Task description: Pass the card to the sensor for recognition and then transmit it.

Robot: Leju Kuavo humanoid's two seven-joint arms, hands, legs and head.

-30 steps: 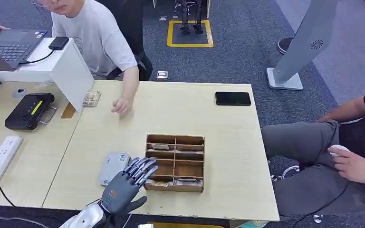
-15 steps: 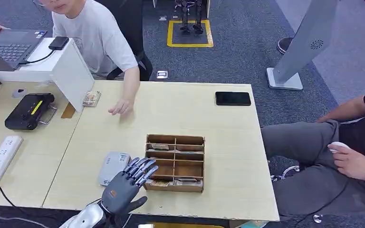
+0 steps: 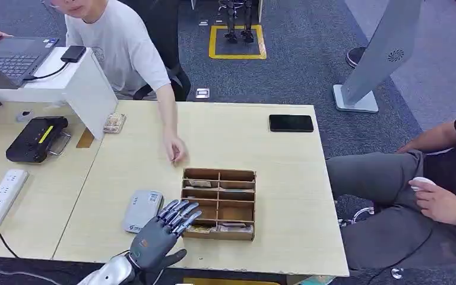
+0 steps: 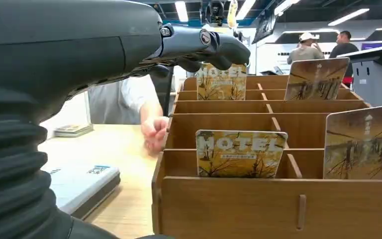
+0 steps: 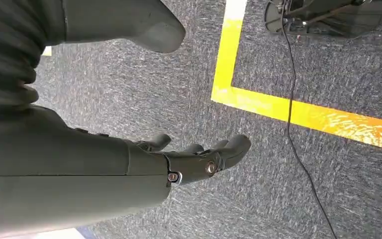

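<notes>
— Over the near table edge, how does the left hand sit?
— Raised, released, fingers spread toward the wooden organizer, holding nothing. The right hand hangs released above carpet.
— And the card?
— Upright in the compartment just ahead of the fingertips, long axis level, face toward the hand.
</notes>
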